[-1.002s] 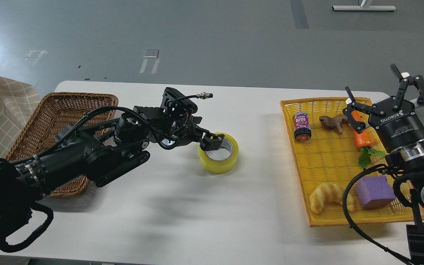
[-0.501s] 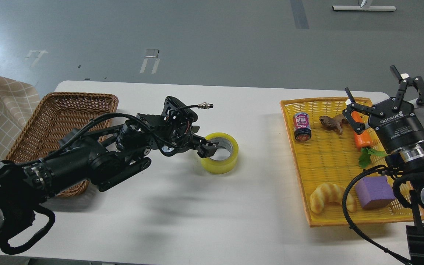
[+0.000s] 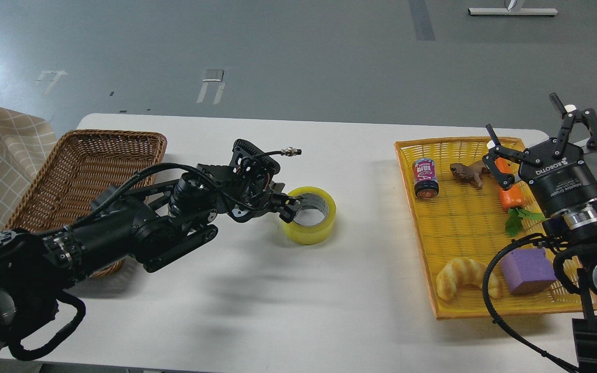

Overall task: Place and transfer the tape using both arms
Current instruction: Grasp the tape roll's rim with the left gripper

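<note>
The tape (image 3: 313, 221), a yellow translucent roll with a grey-white core, lies flat on the white table (image 3: 257, 311) near its middle. My left gripper (image 3: 291, 205) reaches in from the left and sits at the roll's left rim. One dark finger seems to reach over the wall into the core. I cannot tell whether it is clamped. My right gripper (image 3: 542, 133) is open and empty. It is held above the far right corner of the yellow tray (image 3: 423, 259).
A brown wicker basket (image 3: 83, 155) stands at the table's left, partly under my left arm. The yellow tray holds a small can (image 3: 425, 177), a brown figure (image 3: 467, 173), a carrot (image 3: 509, 196), a croissant (image 3: 462, 275) and a purple block (image 3: 526, 269).
My left gripper has shifted slightly left and down at the roll's left rim, its fingers drawing in. The tape has stayed in place. The right arm has barely moved.
</note>
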{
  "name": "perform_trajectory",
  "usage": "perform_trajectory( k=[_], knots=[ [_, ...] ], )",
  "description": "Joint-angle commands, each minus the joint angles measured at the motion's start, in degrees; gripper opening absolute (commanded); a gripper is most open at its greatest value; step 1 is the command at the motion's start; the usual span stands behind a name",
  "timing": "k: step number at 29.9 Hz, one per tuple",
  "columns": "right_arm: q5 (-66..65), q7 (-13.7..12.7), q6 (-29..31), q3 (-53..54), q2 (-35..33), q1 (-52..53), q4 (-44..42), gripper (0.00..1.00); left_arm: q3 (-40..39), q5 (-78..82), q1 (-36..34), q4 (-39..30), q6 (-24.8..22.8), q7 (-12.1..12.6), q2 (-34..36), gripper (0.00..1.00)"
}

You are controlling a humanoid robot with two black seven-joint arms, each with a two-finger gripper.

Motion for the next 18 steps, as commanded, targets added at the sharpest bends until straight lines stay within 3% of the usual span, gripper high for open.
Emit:
perform_trajectory(
  k=[1, 18],
  knots=[
    [0.0, -0.01, 0.0, 0.23, 0.0, -0.06, 0.0, 1.0, 0.07, 0.03, 0.18, 0.0, 0.0, 0.04, -0.56, 0.0],
    [0.0, -0.01, 0.0, 0.23, 0.17, -0.15, 0.26, 1.0, 0.33, -2.16, -4.39, -2.11, 0.44, -1.02, 3.39, 0.0]
  ],
)
